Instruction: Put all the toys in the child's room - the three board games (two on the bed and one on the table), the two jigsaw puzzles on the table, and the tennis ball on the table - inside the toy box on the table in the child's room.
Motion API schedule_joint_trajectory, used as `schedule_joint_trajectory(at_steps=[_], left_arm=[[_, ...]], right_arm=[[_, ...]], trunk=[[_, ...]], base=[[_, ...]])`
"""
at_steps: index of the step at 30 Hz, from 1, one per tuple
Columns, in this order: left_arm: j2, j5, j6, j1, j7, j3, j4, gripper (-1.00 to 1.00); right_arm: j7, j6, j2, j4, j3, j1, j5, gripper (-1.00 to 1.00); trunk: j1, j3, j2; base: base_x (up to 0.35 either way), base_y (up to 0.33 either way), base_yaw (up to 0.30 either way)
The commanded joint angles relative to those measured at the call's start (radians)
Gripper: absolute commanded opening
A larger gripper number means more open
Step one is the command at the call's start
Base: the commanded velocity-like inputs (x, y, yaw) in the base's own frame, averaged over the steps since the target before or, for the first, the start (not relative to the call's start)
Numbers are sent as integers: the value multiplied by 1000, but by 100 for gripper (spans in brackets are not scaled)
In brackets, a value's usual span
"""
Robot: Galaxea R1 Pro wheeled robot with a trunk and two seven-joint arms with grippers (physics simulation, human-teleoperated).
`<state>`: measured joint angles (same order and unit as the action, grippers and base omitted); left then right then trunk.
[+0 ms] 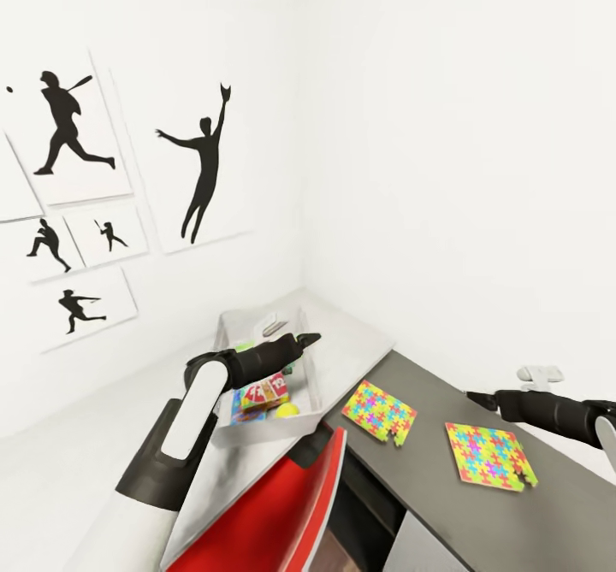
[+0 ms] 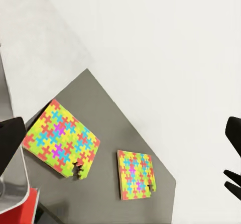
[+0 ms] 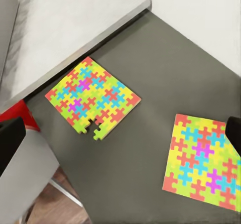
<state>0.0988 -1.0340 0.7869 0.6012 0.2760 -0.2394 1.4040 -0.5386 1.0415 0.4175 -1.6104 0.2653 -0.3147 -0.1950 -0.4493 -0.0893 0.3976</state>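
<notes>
The toy box [image 1: 229,328] stands on the light grey table [image 1: 355,341] in the corner. A colourful board game [image 1: 259,396] and the tennis ball [image 1: 288,409] lie inside it. My left gripper [image 1: 308,340] hovers over the box, open and holding nothing, its fingers [image 2: 10,139] wide apart. Two jigsaw puzzles lie flat on the dark grey section [image 1: 445,504]: one near the box [image 1: 379,412] [image 2: 60,138] [image 3: 93,96], the other further right [image 1: 489,455] [image 2: 134,175] [image 3: 203,161]. My right gripper [image 1: 476,399] hangs open above the right puzzle, fingers [image 3: 10,139] spread.
A red chair [image 1: 282,504] is tucked against the desk below the box. White walls close the corner, with black sports silhouettes [image 1: 201,170] on the left one. A small white part [image 1: 541,374] sits on the wrist of my right arm.
</notes>
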Motion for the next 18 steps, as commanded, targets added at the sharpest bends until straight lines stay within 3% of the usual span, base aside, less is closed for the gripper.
schedule_joint_trajectory(at_steps=[1, 4, 10, 18], left_arm=[[0, -11, 2, 1, 10, 0, 0, 100], [7, -11, -3, 30, 10, -9, -50, 100], [22, -10, -12, 105, 20, -80, -168, 100], [28, -13, -18, 149, 26, -121, -269, 100]], right_arm=[[-3, 6, 0, 0, 1, -1, -1, 100], [-3, 6, 1, 0, 2, -1, -2, 100], [-3, 6, 1, 0, 4, -1, -4, 100], [-3, 6, 4, 0, 5, -1, -5, 100]], trunk=[[-1, -2, 2], [-1, 0, 2], [-1, 4, 2], [-1, 10, 2]], base=[[0, 0, -281], [0, 0, -281], [0, 0, -280], [0, 0, -279]])
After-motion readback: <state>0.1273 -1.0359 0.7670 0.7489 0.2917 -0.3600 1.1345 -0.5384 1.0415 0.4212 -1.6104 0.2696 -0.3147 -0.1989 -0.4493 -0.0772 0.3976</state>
